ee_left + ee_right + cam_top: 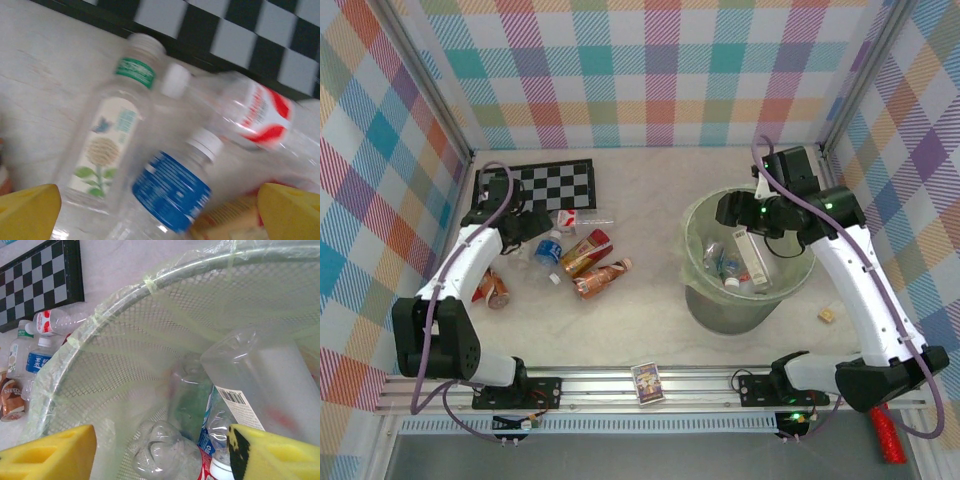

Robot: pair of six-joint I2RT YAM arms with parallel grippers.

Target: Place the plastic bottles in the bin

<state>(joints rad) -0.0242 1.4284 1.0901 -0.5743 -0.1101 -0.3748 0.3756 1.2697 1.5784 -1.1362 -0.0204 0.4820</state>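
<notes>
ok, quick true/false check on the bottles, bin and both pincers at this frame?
1. The bin already holds bottles. True.
2. The left pincer is shut on the blue-label bottle. False: it is open and holding nothing.
3. The right pincer is open over the bin. True.
4. The chessboard lies right of the bin. False: it lies to the bin's left, at the far side.
5. Every bottle is in the bin. False: several loose bottles lie on the table in front of the chessboard.
</notes>
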